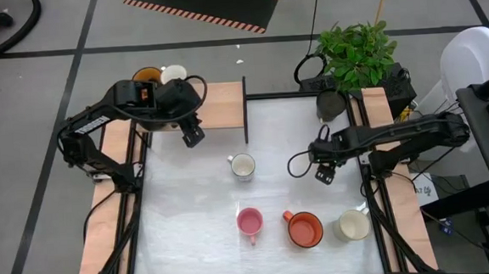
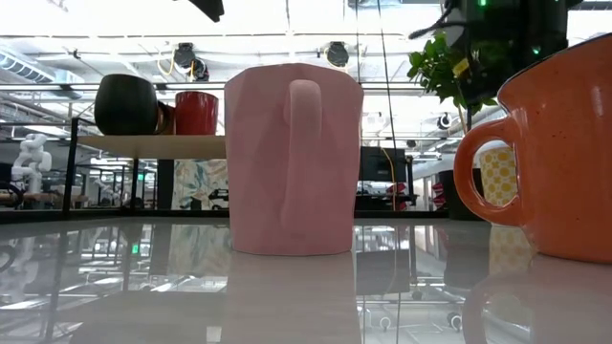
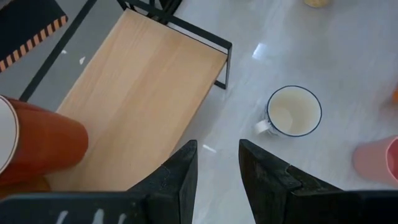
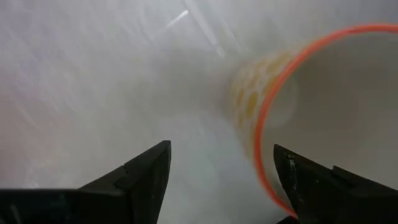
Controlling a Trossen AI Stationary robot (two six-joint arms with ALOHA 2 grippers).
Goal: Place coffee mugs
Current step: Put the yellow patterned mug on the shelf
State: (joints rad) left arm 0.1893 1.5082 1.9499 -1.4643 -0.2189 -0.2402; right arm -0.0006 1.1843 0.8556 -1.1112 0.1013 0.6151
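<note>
Five mugs stand on the white table: a dark one at the back right, a white blue-rimmed one, a pink one, an orange one and a cream one with an orange rim and yellow pattern. A red mug stands on the left wooden shelf, with a dark mug, amber inside, behind the arm. My left gripper hovers partly open at the shelf's inner edge. My right gripper hangs open above the table, beside the cream mug.
The dark mug with the amber inside sits on the left shelf next to the red mug. A black upright frame post divides the far edge. A potted plant stands at the far right. Bare table lies at the near left.
</note>
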